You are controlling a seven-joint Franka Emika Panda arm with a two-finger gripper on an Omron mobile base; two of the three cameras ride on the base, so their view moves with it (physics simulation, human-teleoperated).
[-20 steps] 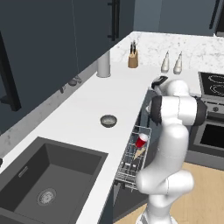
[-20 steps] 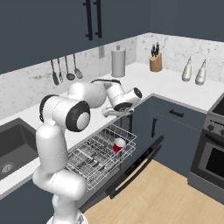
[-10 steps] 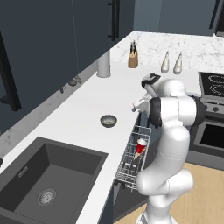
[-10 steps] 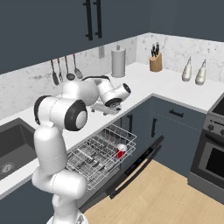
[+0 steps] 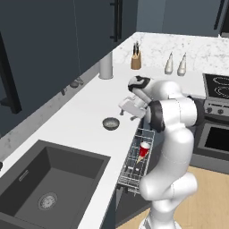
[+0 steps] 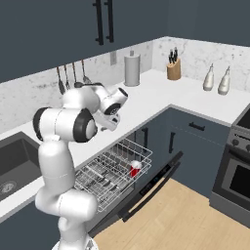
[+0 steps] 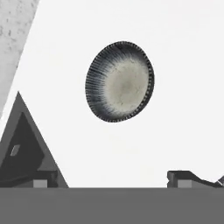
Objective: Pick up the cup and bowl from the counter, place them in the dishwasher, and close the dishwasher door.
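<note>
One bowl (image 5: 111, 123) sits alone on the counter (image 5: 85, 112), left of the gripper (image 5: 127, 107), whose spread, empty fingers hover near it. Right of the bowl, below the counter edge, the cup (image 5: 144, 149) stands in the dishwasher (image 5: 135, 163) rack.

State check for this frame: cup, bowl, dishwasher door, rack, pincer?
cup: in the pulled-out rack
bowl: upright on the counter, untouched
dishwasher door: open, folded down
rack: pulled out
pincer: over the counter near the bowl, empty, fingers apart
</note>
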